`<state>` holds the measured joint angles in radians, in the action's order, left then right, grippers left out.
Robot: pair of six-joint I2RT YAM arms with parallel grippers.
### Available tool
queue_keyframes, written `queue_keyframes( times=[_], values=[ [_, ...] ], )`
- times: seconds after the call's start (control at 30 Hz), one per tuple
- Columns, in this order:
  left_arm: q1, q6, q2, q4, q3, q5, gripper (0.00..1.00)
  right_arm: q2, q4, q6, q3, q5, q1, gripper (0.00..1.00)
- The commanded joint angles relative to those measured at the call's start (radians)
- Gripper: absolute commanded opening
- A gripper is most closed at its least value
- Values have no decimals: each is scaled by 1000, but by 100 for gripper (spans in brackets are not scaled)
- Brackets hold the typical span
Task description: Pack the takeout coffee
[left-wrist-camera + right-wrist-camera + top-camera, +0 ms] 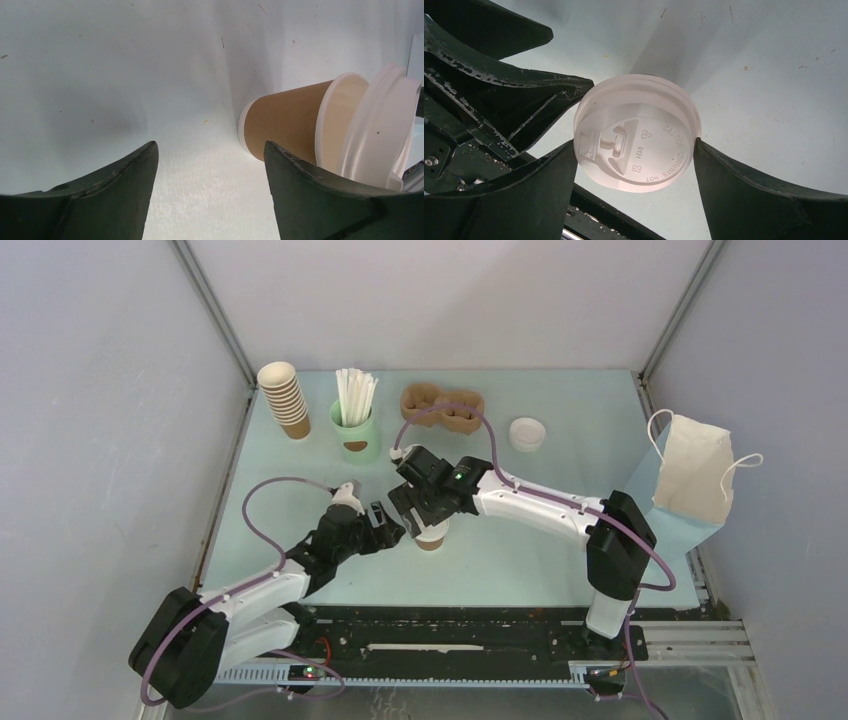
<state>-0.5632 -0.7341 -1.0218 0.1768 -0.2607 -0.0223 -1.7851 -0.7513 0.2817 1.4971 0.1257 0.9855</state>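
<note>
**At mid-desk, capping the coffee**

To the left, waiting with left gripper [385, 525] wide open and empty, just beside brown cup [287, 122] on desk [520, 560]. Over the cup, pinching white lid [636, 132] by its rim with right gripper [636, 150]; tilted, not yet seated. Next, probably: level lid, press down squarely, then lift into pulp carrier [443, 407] behind.

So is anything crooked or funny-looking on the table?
Yes. The white lid is crooked on the brown cup: it tilts up on one side, so part of the cup's open rim shows. The right claw sits around the lid. Nothing looks spilled.
</note>
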Motion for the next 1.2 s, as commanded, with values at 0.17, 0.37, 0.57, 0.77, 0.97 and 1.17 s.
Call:
queue_keyframes(
  times=[0.17, 0.37, 0.57, 0.77, 0.97, 1.17],
  values=[
    [5, 5, -1, 38, 12, -9, 82, -1, -10, -4, 17, 32, -9, 92],
    [4, 9, -12, 39, 7, -4, 82, -18, -13, -4, 20, 30, -11, 93],
    [5, 9, -16, 39, 5, -2, 82, -20, -8, -4, 22, 33, -14, 95],
    [4, 9, -14, 39, 7, -2, 82, -26, -7, -7, 26, 35, -18, 97],
    [4, 9, -11, 39, 7, -1, 82, -15, -3, -12, 30, 35, -15, 100],
    [4, 9, 8, 39, 16, -2, 84, 3, -1, -17, 44, 11, -10, 100]
  ],
)
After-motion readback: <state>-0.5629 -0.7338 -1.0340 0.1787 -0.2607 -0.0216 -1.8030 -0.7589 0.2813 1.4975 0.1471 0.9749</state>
